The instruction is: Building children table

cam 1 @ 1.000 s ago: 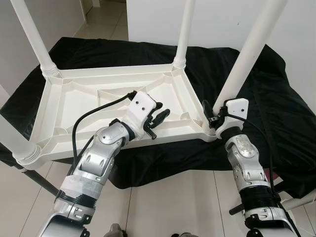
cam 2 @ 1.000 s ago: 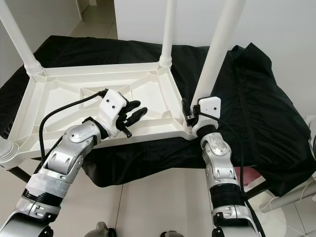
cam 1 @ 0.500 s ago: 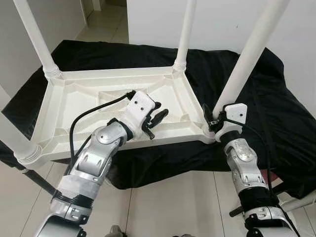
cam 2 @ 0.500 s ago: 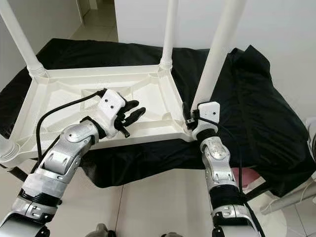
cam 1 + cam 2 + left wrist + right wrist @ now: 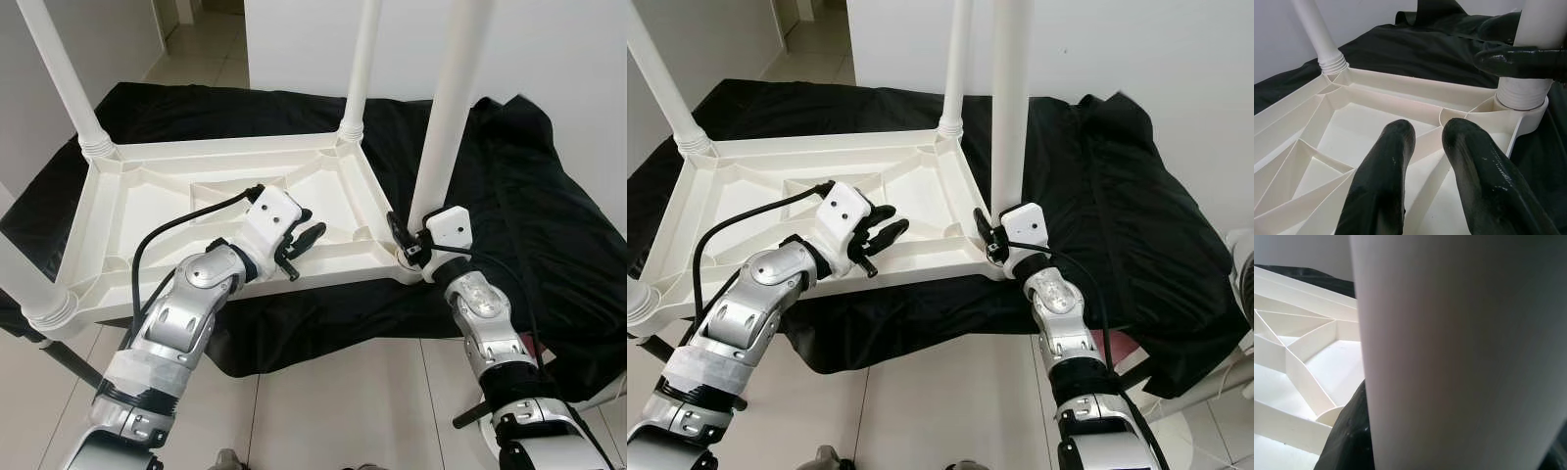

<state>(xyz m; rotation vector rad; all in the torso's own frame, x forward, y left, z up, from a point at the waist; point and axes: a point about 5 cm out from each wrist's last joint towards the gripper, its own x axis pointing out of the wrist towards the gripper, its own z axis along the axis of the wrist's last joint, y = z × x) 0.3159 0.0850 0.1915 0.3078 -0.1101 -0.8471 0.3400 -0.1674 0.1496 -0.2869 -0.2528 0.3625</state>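
The right claw is at the near right corner of the upturned white children table. Its black fingers are clenched round the base of the near right leg, which stands upright in its corner socket. In the right wrist view this leg is very close to the camera, w/ one black finger beside it.

The left claw is over the near long rim of the table, approx. at the middle, pointing toward the right corner. It is released: the two fingers are apart w/ nothing between them, above the ribs of the table underside. I cannot tell if they touch the plastic.

The table lies upside down on a black cloth that covers the surface below it. The far right leg and the far left leg stand up in their sockets, and the near left leg is at the picture edge. Beyond is a white wall, and below the arms a light tile floor.
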